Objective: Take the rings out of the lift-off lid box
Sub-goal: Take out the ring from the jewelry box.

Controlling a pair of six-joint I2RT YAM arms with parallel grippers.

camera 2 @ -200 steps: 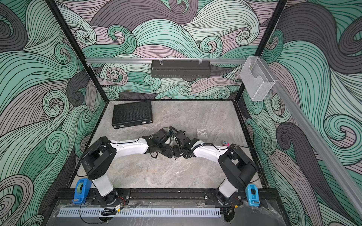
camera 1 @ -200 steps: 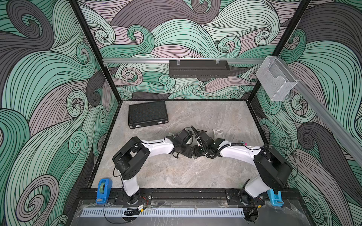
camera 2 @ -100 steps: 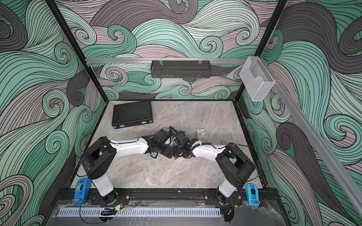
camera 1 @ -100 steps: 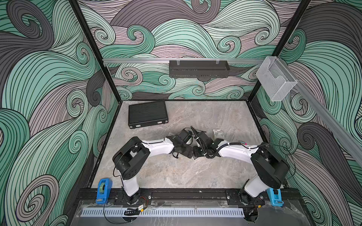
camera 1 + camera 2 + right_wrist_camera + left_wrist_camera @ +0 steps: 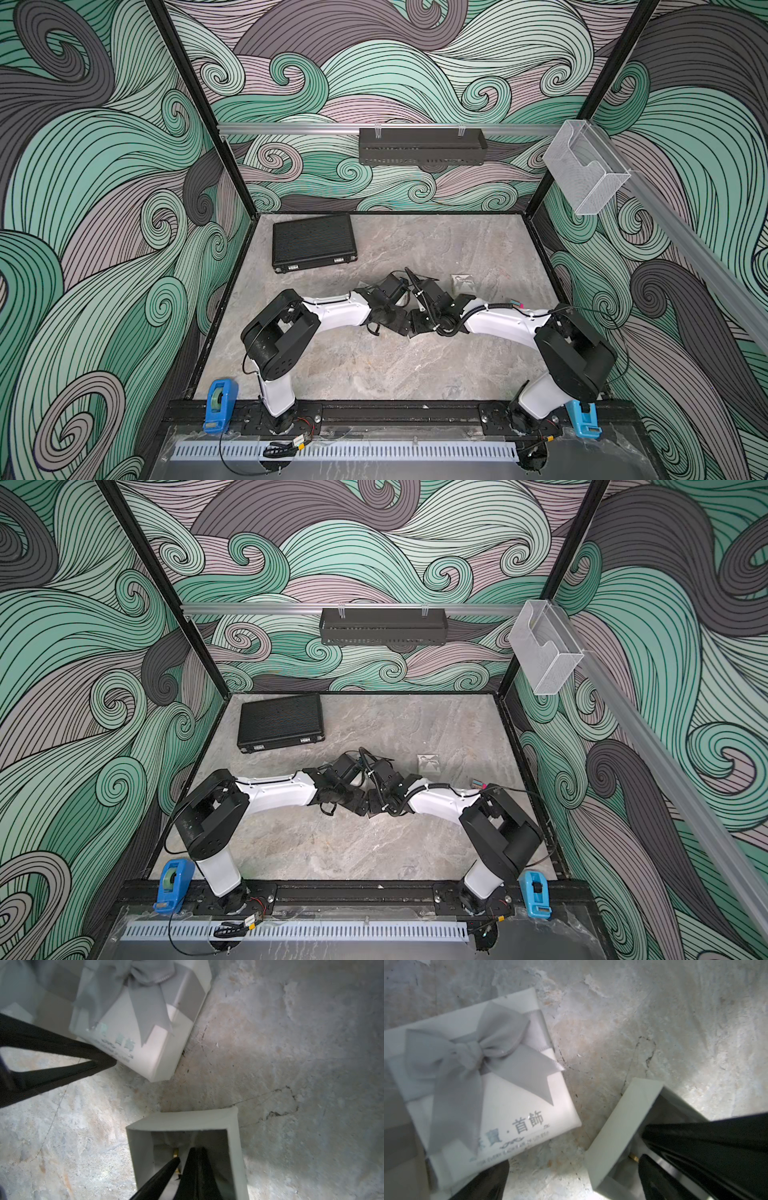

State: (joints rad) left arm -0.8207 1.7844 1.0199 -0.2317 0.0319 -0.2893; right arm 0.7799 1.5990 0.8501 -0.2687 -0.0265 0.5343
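Open box base (image 5: 182, 1124): square, pale grey-white matte card with thin walls, mouth up, flat on the grey marbled surface (image 5: 374, 365). It has no clear long axis. It is hidden under the arms in both top views.

The right gripper (image 5: 185, 1154) reaches down into the base. Its black tapered jaws are closed together, with barely a slit at the tips.

Of the ring (image 5: 176, 1151), only a small brassy glint shows at the jaw tips, low against the base's pale lining. The same glint shows from the left wrist (image 5: 634, 1158). Too little is visible to tell its axis, its facing, or whether the jaws pinch it.

The lid (image 5: 512, 1103) is off and lies flat near the base, not touching it, with bare surface between them. It is smooth white card, roughly square, with a grey satin ribbon band and a bow on top. Silvery printed characters run along one edge, and the bow tails trail toward that edge. In both top views the lid (image 5: 462, 284) (image 5: 428, 764) is mostly hidden under the left gripper, at about 11 o'clock from where the wrists meet.

The left gripper (image 5: 446, 1157) has its jaws spread wide and holds nothing. One black finger (image 5: 488, 1182) is just beside the lid's printed edge; contact is unclear.

A black ribbed case (image 5: 313, 243) lies at 10 o'clock, well apart.
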